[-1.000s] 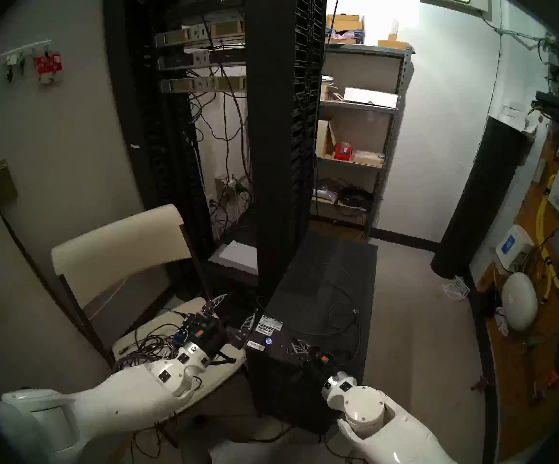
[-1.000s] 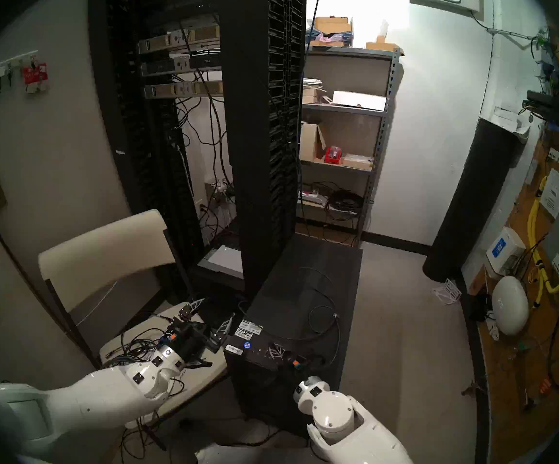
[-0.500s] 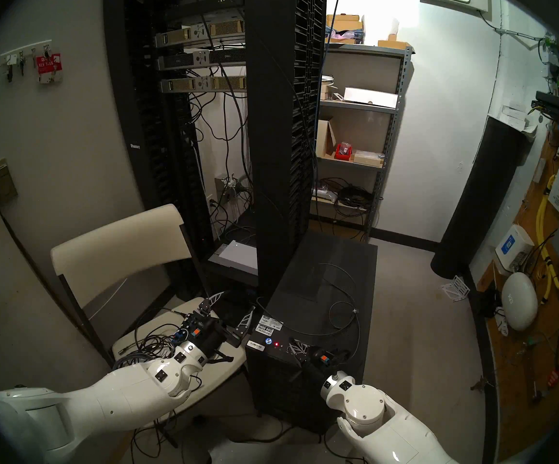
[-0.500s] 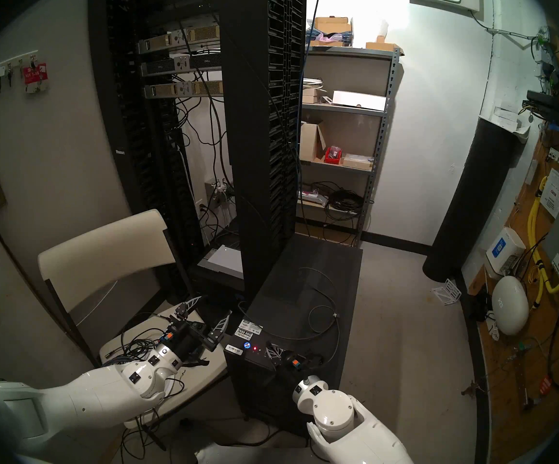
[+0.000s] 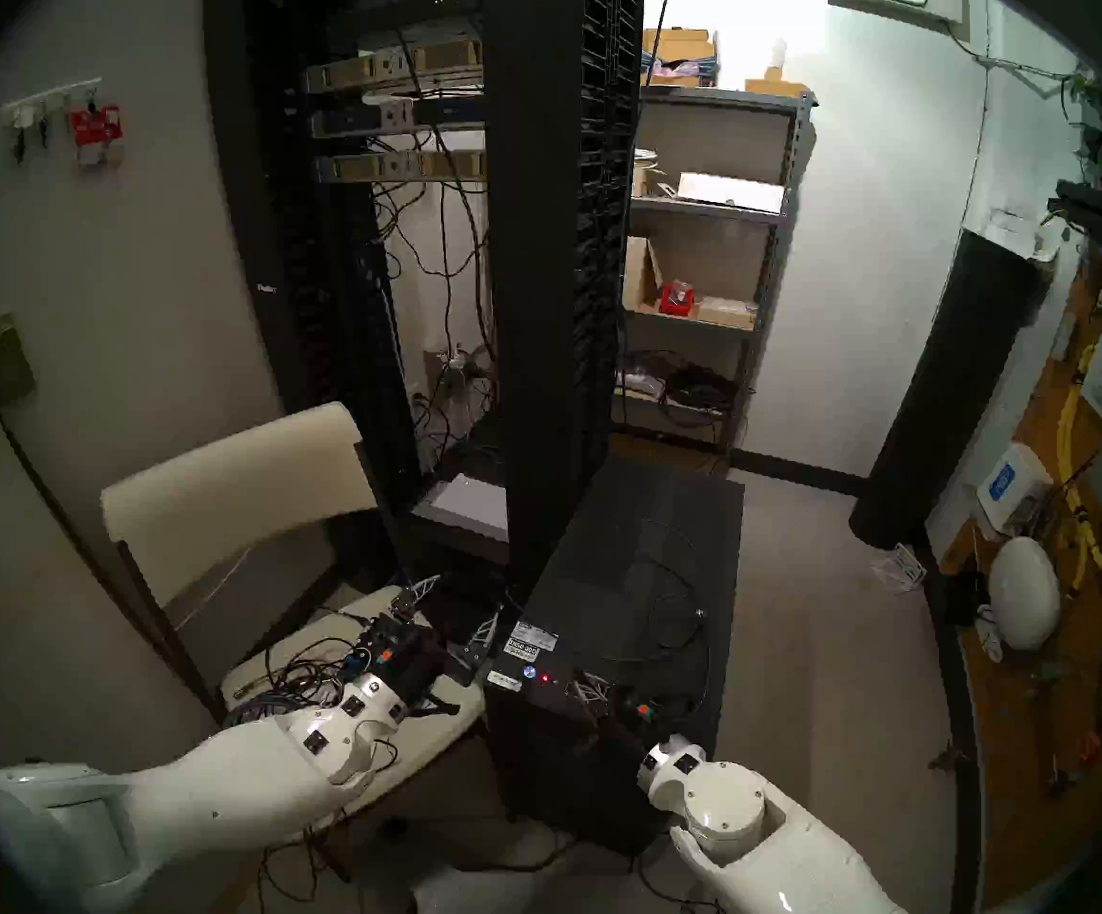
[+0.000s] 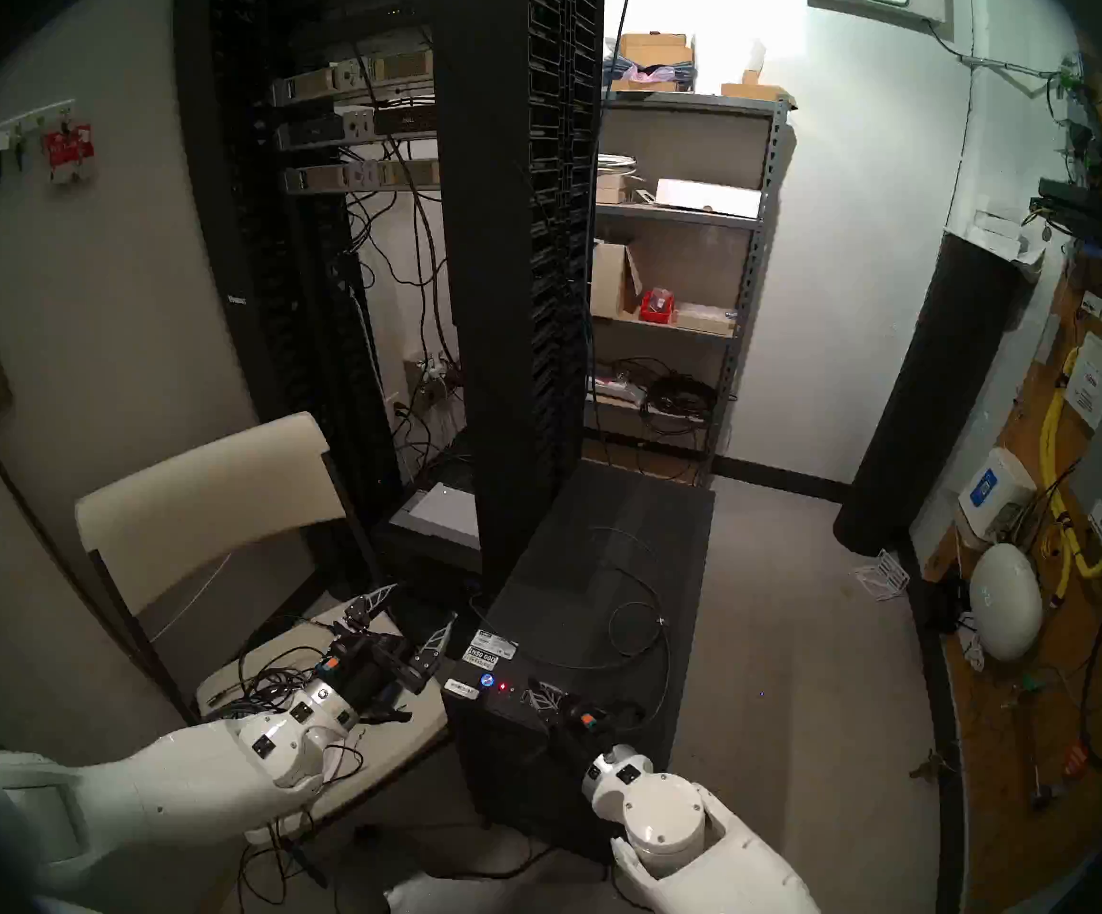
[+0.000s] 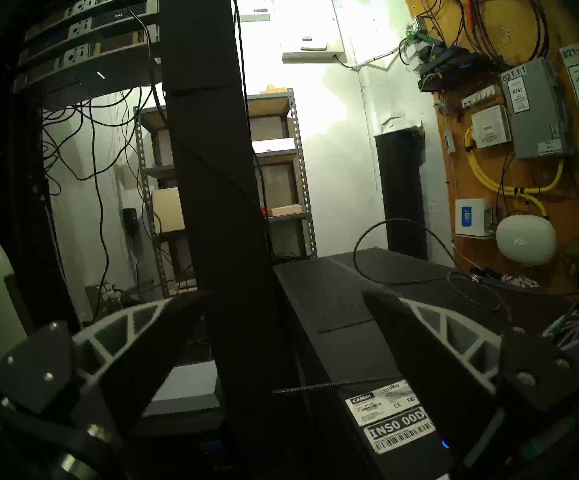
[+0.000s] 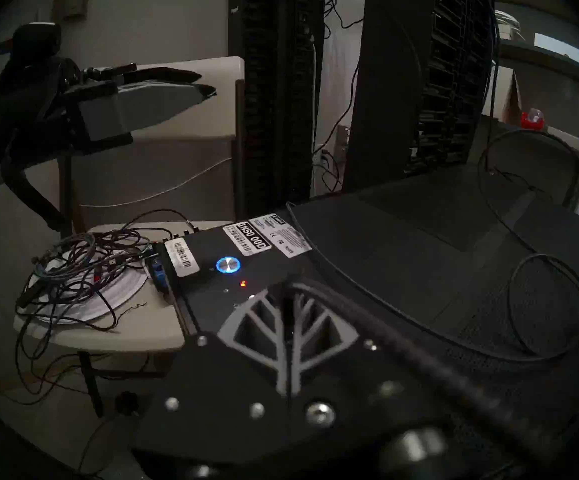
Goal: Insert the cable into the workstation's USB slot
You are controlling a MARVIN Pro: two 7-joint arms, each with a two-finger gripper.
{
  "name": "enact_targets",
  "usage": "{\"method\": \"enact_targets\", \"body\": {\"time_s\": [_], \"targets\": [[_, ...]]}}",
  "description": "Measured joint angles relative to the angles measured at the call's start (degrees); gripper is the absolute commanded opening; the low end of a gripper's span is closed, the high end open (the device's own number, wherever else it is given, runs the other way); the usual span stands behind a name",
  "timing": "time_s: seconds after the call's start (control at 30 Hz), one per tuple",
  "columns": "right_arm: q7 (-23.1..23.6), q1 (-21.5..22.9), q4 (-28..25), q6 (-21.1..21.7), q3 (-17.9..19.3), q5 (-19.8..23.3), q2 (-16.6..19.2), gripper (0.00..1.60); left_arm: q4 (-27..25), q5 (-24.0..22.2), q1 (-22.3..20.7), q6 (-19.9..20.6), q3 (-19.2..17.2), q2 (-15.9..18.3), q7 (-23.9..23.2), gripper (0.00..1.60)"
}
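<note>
1. The right gripper (image 8: 289, 295) is sitting over the front top edge of the big black tower workstation (image 6: 601, 603), jaws pinched tight on the thin dark grey cable (image 8: 419, 351).
2. The rest of the cable is looping loose across the workstation's top.
3. The left gripper (image 7: 281, 316) is hanging nearby, jaws wide, holding nothing.
4. Risk as I see it: the plug is hidden, so it's probably going to jam if tilted, and the slack loop could snag.

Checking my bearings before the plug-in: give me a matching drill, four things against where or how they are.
1 left gripper
2 right gripper
3 cable
4 cord heap

a looped on the workstation top
b on the chair seat
c fingers wide apart
d fingers together

1-c, 2-d, 3-a, 4-b
</note>
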Motion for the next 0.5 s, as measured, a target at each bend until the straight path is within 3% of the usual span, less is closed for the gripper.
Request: {"method": "enact_targets", "body": {"time_s": [0.5], "targets": [[-0.2, -2.7, 0.2, -5.8, 1.5, 1.7, 0.8, 0.0, -1.0, 0.1, 1.2, -0.5, 0.3, 0.6, -0.1, 1.6]]}}
